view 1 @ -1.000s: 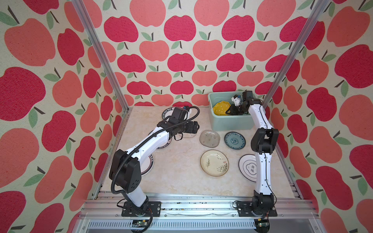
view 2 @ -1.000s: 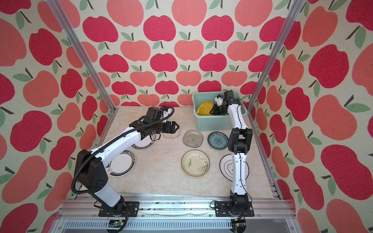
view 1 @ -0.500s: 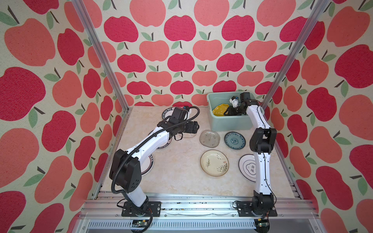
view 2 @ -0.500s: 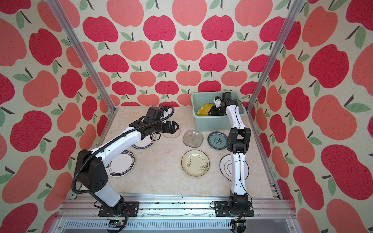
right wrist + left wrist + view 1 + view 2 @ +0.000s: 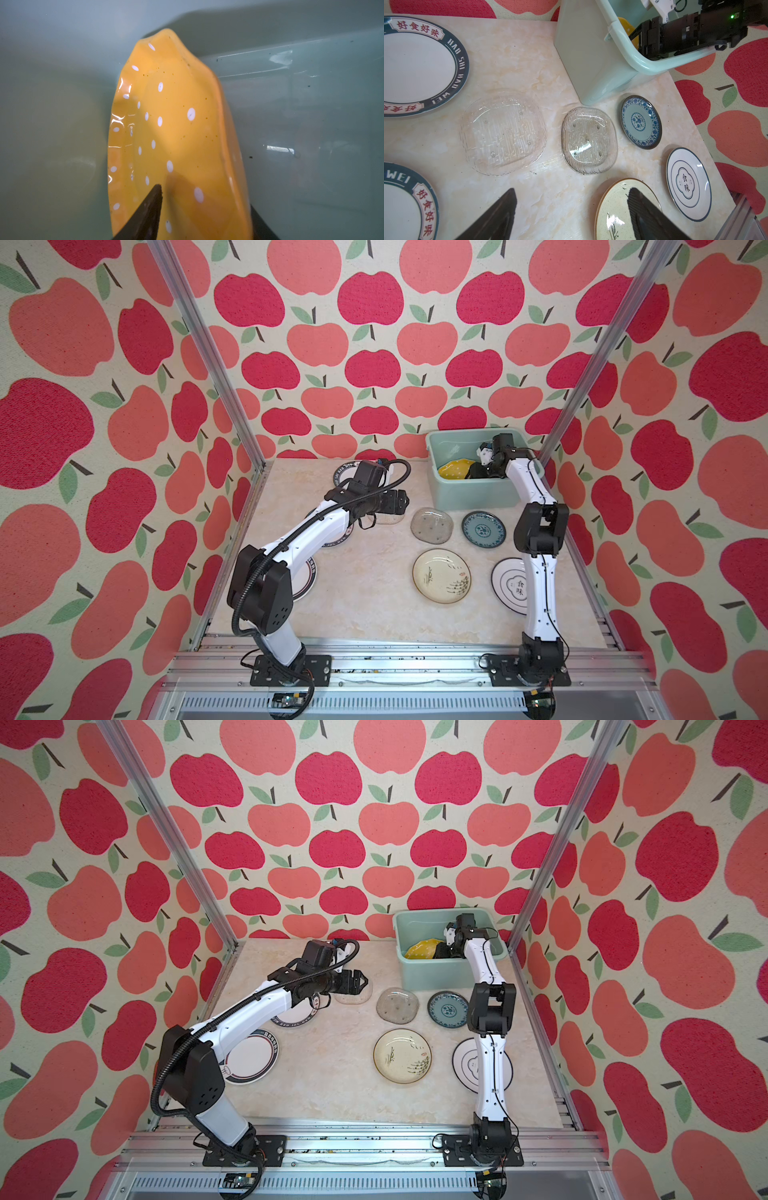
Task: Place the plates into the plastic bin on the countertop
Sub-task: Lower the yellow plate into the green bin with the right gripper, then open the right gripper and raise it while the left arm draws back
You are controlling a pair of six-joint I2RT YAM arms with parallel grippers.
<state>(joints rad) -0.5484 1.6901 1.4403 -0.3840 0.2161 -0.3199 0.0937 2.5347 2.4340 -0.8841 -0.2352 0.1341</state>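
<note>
**While others lie on the table (image 5: pixel 365 593), a yellow plate (image 5: pixel 455 469) sits in the bin (image 5: pixel 473 493)**

Though both top views show only a sliver of it inside smooth mint plastic, the right wrist view reveals glossy glaze, a scalloped rim, white dots and a tilted stance. The right claw (image 5: pixel 204 196) straddles its edge; grip unclear. The left claw (image 5: pixel 572 190) gapes by ribbed glass plates (image 5: pixel 503 136).

The beige marbled bench (image 5: pixel 365 614) is carrying a mint-green plastic bin (image 5: pixel 473 497) at its far right. In front of the bin, a clear glass plate (image 5: pixel 432 525), a second glass plate (image 5: pixel 503 135) and a teal patterned plate (image 5: pixel 483 529) are lying in a row. Nearer, a cream ink-drawn plate (image 5: pixel 441 576) is sitting beside a white character-marked plate (image 5: pixel 509 585). Along the left, three lettered-rim plates are lying: a near plate (image 5: pixel 253 1058), a middle plate (image 5: pixel 296 1017) and a far plate (image 5: pixel 344 473).
</note>
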